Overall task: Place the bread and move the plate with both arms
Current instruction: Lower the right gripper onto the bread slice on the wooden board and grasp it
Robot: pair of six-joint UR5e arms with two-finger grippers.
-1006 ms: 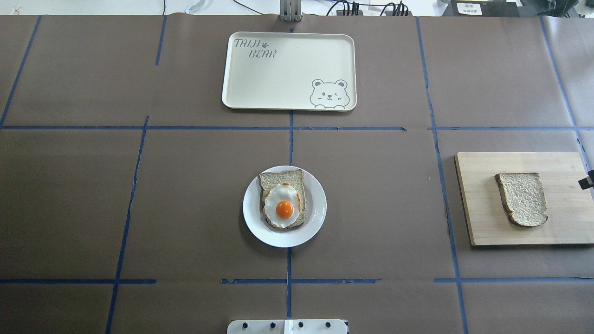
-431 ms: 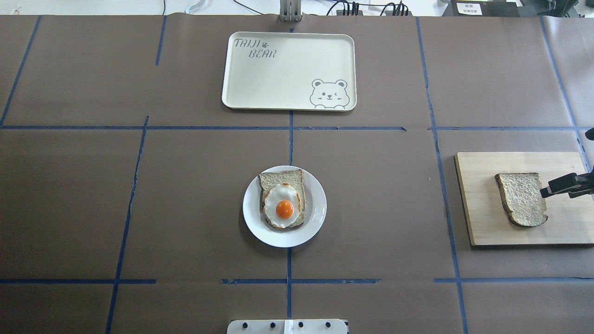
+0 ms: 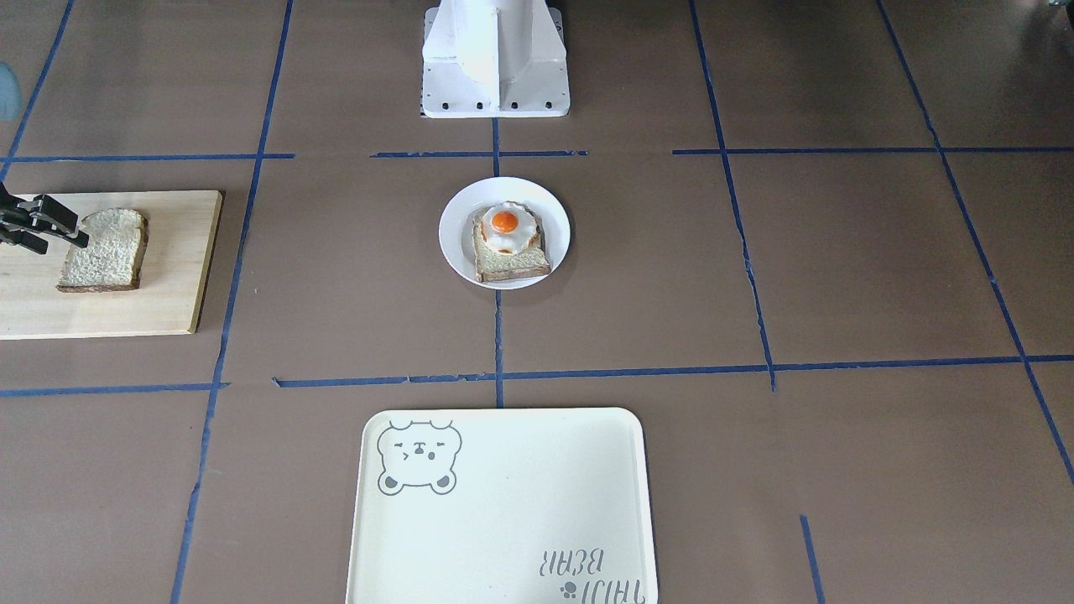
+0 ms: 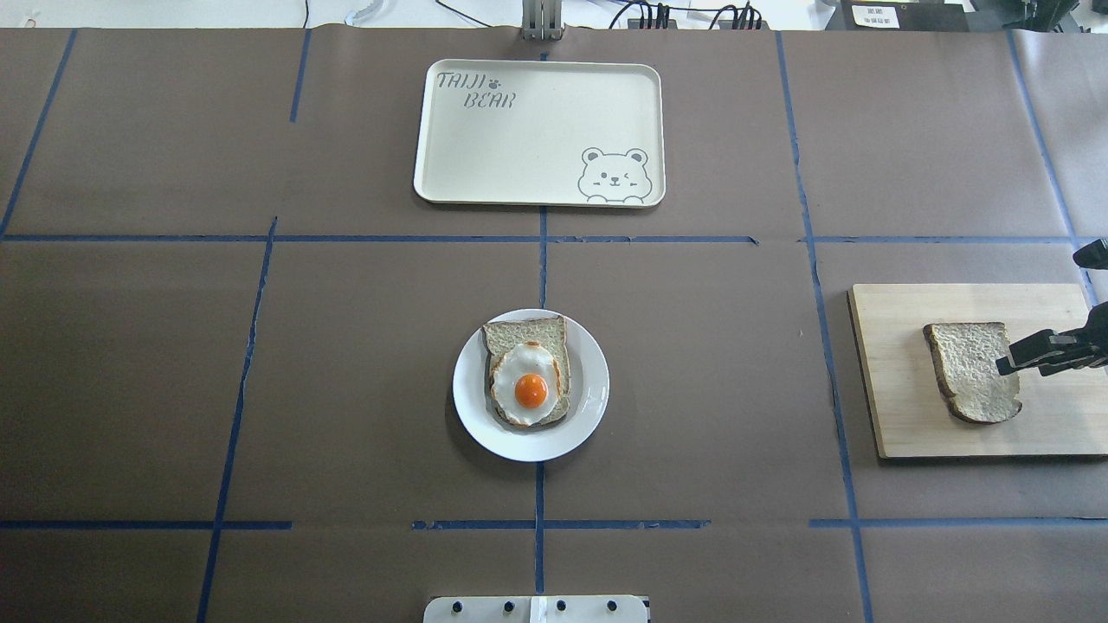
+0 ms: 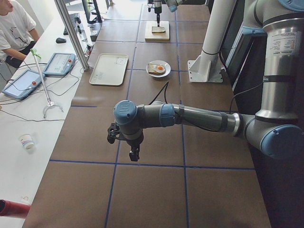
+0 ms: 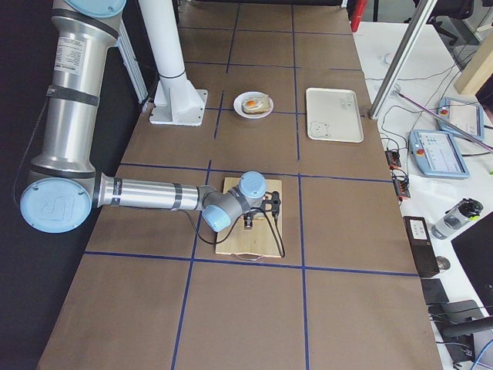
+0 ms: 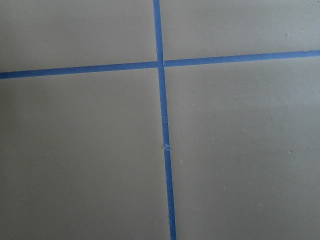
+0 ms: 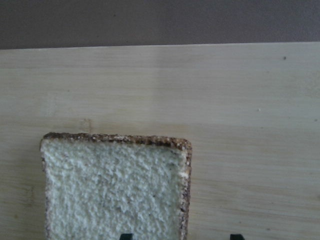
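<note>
Across the table point(image 3: 755, 252) from my base point(image 3: 495, 84), the front-facing camera catches my right gripper point(image 3: 50, 228) over the wooden board point(image 3: 180, 277), at the side of the bread point(image 3: 105, 250) nearest the table's end. The bread lies flat on the board, well apart from the plate point(image 3: 454, 226). The plate sits at mid-table in front of my base and carries a toast slice point(image 3: 513, 258) topped by a fried egg point(image 3: 505, 223). A cream tray point(image 3: 503, 520) with a bear drawing lies beyond the plate, on the operators' side.

From overhead, the right gripper enters at the right edge, its black fingers above the slice's right-hand side. Whether they touch the crust I cannot tell.

At the table's left end, my left arm point(image 5: 199, 116) stretches high over the brown covering. The left gripper point(image 5: 134, 153) points down, well apart from plate and bread. Whether it is spread or pressed together I cannot tell.

From the right end, my right arm point(image 6: 146, 194) reaches out over the board.

The left wrist camera shows brown covering crossed by blue tape lines point(image 7: 161, 125).

The right wrist camera shows my fingertips point(image 8: 126, 236) spread wide, one over the bread, the other over bare board, with the slice's crust edge between them.
</note>
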